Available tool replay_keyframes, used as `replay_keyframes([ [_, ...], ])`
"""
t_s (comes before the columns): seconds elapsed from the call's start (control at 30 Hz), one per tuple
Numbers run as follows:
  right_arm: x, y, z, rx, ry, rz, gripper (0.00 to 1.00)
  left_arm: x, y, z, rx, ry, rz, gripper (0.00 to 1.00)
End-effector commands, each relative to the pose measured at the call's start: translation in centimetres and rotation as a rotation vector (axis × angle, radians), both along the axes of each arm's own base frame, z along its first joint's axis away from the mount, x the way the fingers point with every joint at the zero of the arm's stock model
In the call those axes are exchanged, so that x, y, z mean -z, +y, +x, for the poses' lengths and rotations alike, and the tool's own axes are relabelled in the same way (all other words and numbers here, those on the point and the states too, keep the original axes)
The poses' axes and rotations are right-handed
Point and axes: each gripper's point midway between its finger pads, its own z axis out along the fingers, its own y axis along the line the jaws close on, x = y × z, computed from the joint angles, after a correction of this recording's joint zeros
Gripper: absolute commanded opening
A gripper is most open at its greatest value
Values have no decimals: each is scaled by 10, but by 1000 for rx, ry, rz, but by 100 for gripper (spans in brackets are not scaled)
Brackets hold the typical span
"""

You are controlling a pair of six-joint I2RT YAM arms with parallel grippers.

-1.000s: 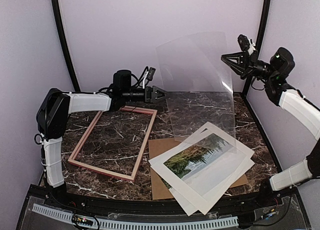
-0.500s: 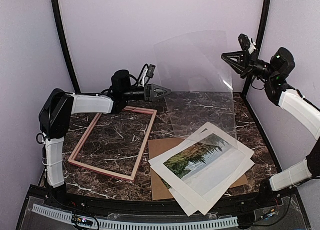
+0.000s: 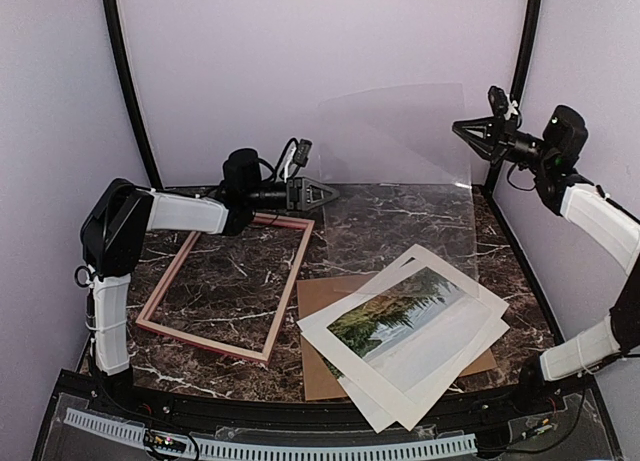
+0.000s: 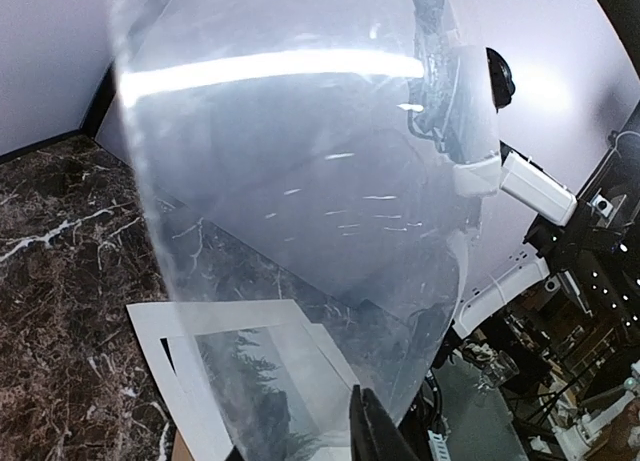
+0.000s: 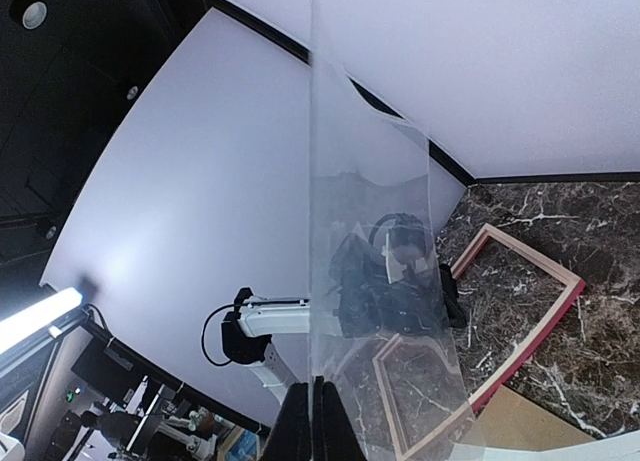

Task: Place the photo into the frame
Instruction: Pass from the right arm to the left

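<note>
Step in hand: glazing, ahead of the photo (image 3: pixel 400 314).
- Right gripper (image 3: pixel 460 129) is clamped on the clear sheet (image 3: pixel 400 151), holding it upright in the air.
- Left gripper (image 3: pixel 325 191) is at the middle of the sheet's left edge; I cannot tell whether it grips.
- The photo lies with the white mat (image 3: pixel 440 353) on the table, right of the empty frame (image 3: pixel 290 289).

Next, as I judge it: lower the sheet level onto the table, right of the frame.

The white-shelled left arm (image 3: pixel 180 209) has black joints (image 3: pixel 110 226), cables (image 3: pixel 285 153) and gripper (image 3: pixel 331 190).

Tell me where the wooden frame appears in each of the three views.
Top external: the frame lies flat, left of centre.
Left wrist: not in it.
Right wrist: lower right, partly behind the clear sheet.
Shared landmark: the dark marble table.
</note>
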Motion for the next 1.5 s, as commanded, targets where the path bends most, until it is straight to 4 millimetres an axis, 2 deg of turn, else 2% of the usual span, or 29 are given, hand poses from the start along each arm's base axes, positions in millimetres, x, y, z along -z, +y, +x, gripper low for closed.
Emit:
replay_keyframes([
  [0.0, 18, -2, 12, 40, -5, -43, 0, -35, 5, -19, 44, -69, -44, 17],
  [0.13, 32, -6, 21, 79, 5, -90, 0, -39, 8, -22, 29, -53, -44, 1],
  [0.17, 35, -6, 23, 89, 9, -98, 0, -42, 9, -23, 26, -40, -46, 0],
  [0.23, 40, -7, 26, 99, 12, -110, 1, -46, 11, -23, 12, -17, -50, 0],
  [0.53, 52, -8, 29, 117, 5, -157, 22, -61, 15, -23, -17, 84, -71, 0],
  [0.8, 56, -10, 29, 134, -34, -205, 33, -70, 17, -30, 9, 129, -94, 0],
  [1.27, 62, -11, 30, 146, -72, -246, 46, -90, 25, -47, 52, 135, -135, 0],
  [1.47, 62, -10, 26, 135, -74, -235, 42, -97, 27, -48, 61, 138, -152, 0],
])
